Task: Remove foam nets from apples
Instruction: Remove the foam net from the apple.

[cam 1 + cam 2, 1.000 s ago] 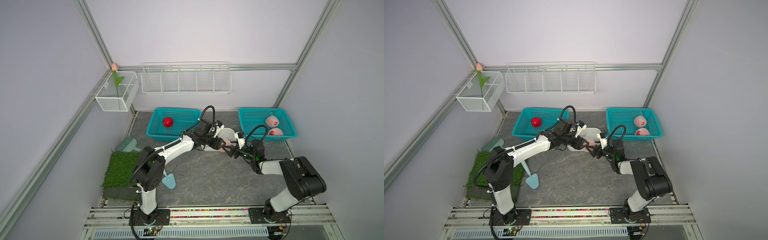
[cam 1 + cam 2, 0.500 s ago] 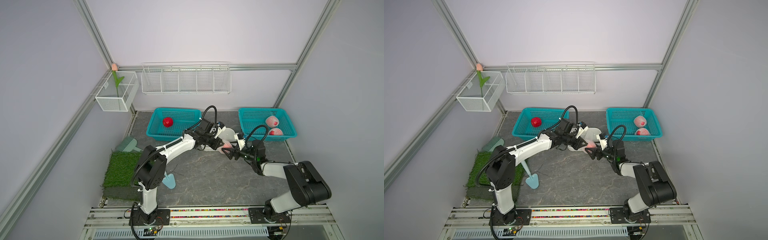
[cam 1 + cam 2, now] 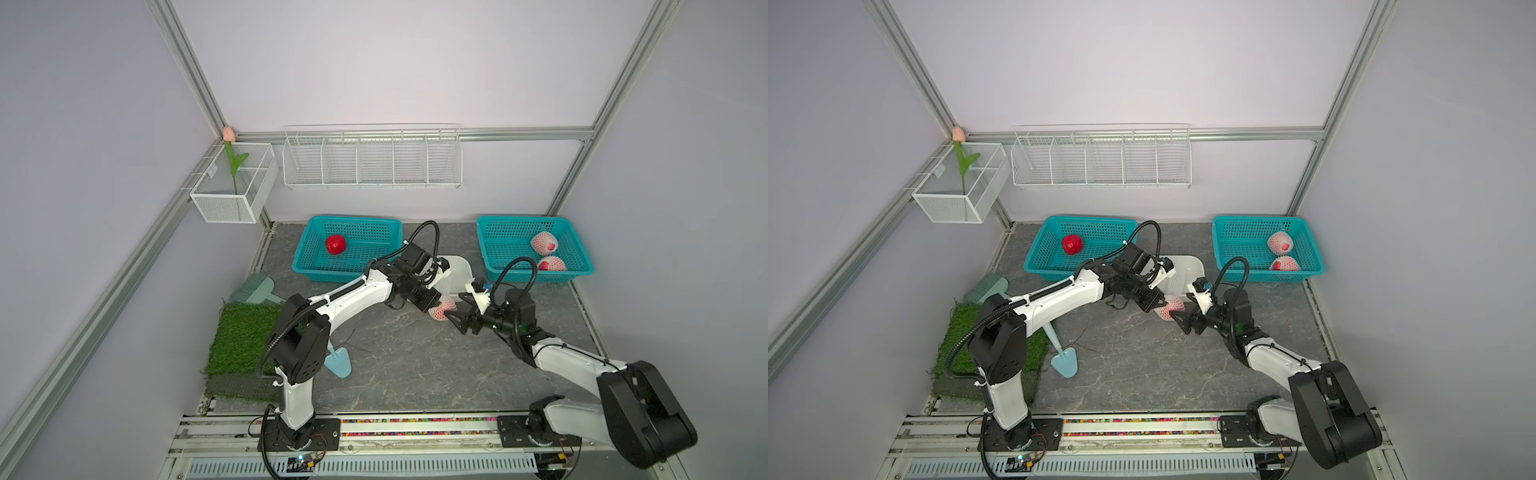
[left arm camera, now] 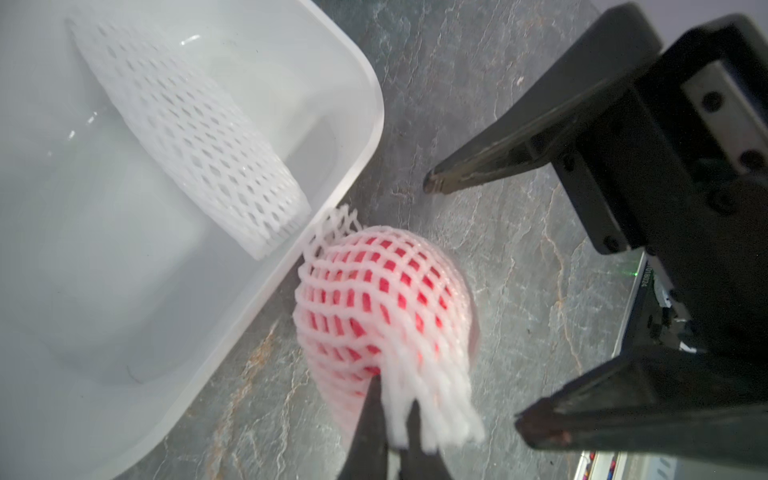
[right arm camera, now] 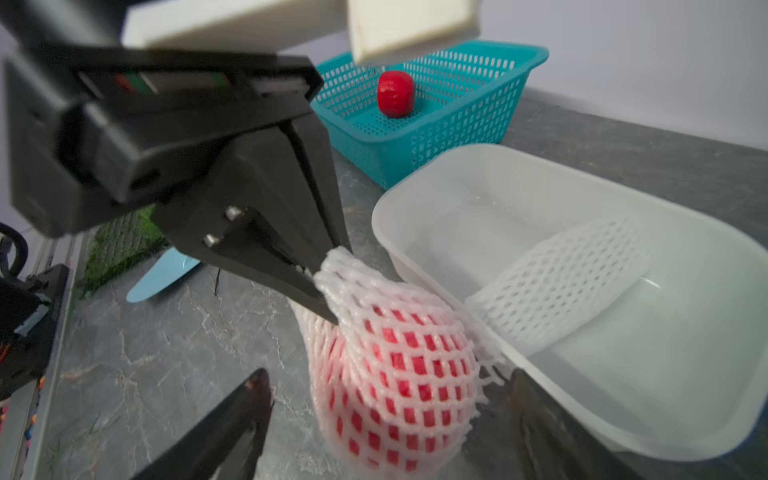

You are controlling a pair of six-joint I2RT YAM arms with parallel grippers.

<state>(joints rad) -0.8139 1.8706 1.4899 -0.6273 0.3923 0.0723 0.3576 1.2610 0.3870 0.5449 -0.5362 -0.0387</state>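
A red apple in a white foam net (image 4: 382,307) (image 5: 399,374) sits beside the white tub, at mid-table in both top views (image 3: 442,309) (image 3: 1172,307). My left gripper (image 4: 392,386) (image 5: 328,282) is shut on the net's bunched end, pulling it to a point. My right gripper (image 5: 390,378) (image 4: 478,303) stands open, one finger on each side of the apple, not touching. An empty foam net (image 4: 195,137) (image 5: 557,282) lies in the tub. A bare apple (image 3: 335,244) lies in the left basket. Two netted apples (image 3: 543,243) (image 3: 551,264) lie in the right basket.
The white tub (image 3: 461,266) stands between two teal baskets (image 3: 303,266) (image 3: 582,266) at the back. A grass mat (image 3: 241,336), a green brush (image 3: 253,291) and a blue trowel (image 3: 338,361) lie at the left. Wire racks (image 3: 370,158) hang on the back wall.
My left gripper has shut on the end of the net. My right gripper has opened wider and now straddles the netted apple.
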